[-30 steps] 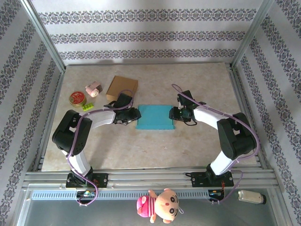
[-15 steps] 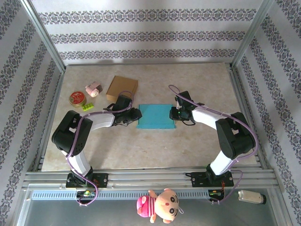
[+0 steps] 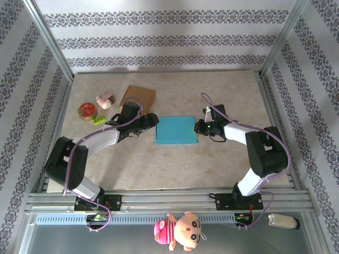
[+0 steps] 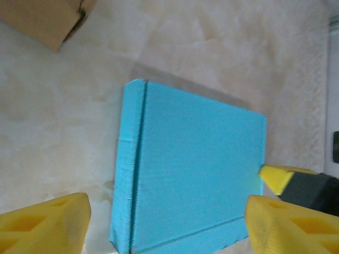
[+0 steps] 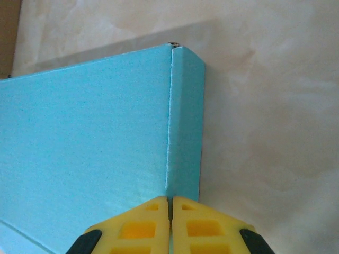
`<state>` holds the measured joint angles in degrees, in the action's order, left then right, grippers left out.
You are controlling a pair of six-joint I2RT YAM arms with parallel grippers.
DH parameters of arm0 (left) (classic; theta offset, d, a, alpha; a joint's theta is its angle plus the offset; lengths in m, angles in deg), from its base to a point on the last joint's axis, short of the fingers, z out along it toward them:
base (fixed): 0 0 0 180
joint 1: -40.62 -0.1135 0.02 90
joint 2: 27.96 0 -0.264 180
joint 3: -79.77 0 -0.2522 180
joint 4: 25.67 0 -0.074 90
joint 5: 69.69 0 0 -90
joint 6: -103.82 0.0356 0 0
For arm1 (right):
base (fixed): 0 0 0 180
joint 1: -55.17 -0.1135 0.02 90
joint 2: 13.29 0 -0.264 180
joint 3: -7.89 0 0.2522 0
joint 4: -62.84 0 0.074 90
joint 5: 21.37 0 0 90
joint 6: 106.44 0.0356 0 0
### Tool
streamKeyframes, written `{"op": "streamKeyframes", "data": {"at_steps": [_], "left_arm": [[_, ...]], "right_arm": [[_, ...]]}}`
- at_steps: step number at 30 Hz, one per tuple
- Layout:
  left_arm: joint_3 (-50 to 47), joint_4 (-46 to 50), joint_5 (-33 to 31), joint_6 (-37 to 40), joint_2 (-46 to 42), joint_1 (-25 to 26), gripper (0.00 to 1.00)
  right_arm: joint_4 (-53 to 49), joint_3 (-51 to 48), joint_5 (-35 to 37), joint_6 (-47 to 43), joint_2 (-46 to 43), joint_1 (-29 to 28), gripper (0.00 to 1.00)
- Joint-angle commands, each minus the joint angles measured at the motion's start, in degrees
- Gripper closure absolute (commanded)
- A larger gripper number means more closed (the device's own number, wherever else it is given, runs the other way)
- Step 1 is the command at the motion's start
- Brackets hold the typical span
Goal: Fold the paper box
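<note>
Mid-table (image 3: 159, 164), between the two grippers: blue box (image 3: 176, 130), lying flat, with a fold crease near each short edge. Just beside its left edge, left gripper (image 3: 153, 120), yellow fingers (image 4: 45, 222) spread wide on either side of the box's near edge in the left wrist view, gripping nothing. At its right edge, right gripper (image 3: 197, 127), pads (image 5: 143, 222) pressed tight together right where the crease meets the narrow side flap; cannot tell whether any paper sits pinched between them. Behind the left gripper, close by, brown carton (image 3: 137, 98). Further left, well apart from the box: red can (image 3: 86, 111), green block (image 3: 98, 119).
</note>
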<state>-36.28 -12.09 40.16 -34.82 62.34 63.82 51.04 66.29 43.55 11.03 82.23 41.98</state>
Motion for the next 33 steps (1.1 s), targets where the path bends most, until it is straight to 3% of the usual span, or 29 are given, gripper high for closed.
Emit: {"op": "streamKeyframes", "data": {"at_steps": [1,7,14,17,22,25,33], "left_arm": [[4.09,-1.21,10.28,2.16,5.23,-0.3,0.2],[3.51,-3.51,7.49,1.75,8.55,-0.72,0.18],[2.11,-19.41,16.64,-4.79,14.11,0.2,0.25],[0.83,-22.94,16.36,-7.79,15.1,1.29,0.28],[-5.6,-37.16,14.27,-15.95,14.78,2.54,0.28],[-7.57,-35.64,11.55,-15.52,12.48,2.73,0.26],[-7.07,-19.74,2.02,-6.66,1.41,2.8,0.18]], "right_arm": [[-1.18,-3.79,-4.56,0.75,2.68,2.23,0.93],[-0.46,-5.18,-5.42,3.51,2.2,4.38,0.94],[-0.29,-4.53,-7.34,4.75,4.84,5.19,0.93],[-0.51,-4.48,-6.67,5.14,4.59,5.19,0.94],[-0.75,-4.8,-5.38,6.31,4.08,5.54,0.94],[-0.57,-5.18,-4.54,7.38,3.47,5.81,0.94],[-0.54,-7.07,-4.1,8.72,0.45,6.98,0.95]]}}
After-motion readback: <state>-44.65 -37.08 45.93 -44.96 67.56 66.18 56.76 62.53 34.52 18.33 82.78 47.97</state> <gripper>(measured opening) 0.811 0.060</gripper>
